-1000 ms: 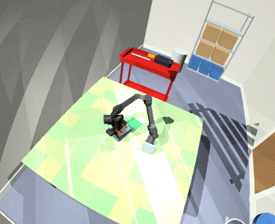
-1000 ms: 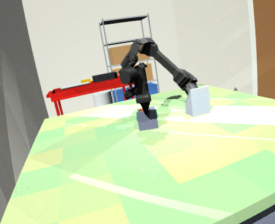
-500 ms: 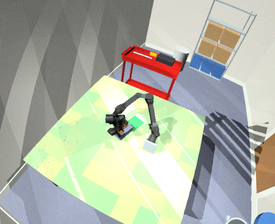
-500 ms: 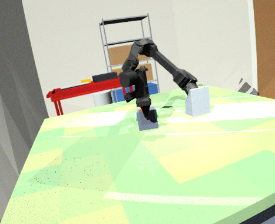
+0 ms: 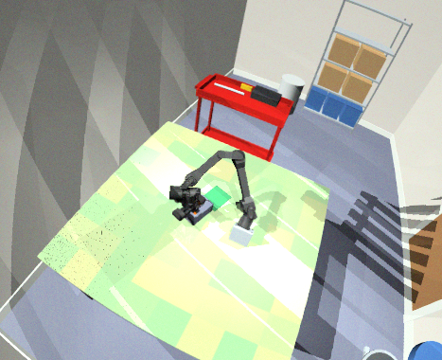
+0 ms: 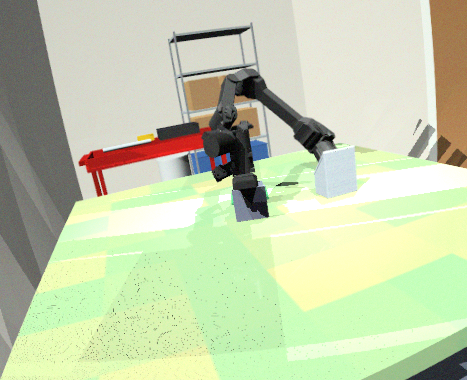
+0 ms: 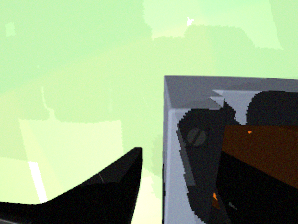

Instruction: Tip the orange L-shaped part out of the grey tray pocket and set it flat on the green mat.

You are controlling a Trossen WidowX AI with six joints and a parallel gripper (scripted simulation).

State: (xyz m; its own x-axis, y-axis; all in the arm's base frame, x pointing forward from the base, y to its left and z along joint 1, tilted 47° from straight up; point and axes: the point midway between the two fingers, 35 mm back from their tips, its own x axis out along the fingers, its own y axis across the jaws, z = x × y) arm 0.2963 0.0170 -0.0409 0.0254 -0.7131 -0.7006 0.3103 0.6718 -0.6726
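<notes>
The grey tray stands on the table beside the green mat. The orange L-shaped part lies in the tray's pocket, mostly in shadow in the wrist view. My gripper is down at the tray, partly open and holding nothing. One finger is over the part. The other hangs outside the tray's wall, over the table. I cannot tell whether an end of the part is tipped up.
The arm's white base block stands on the table right of the tray. A red side table and a shelf with boxes stand beyond the table's far edge.
</notes>
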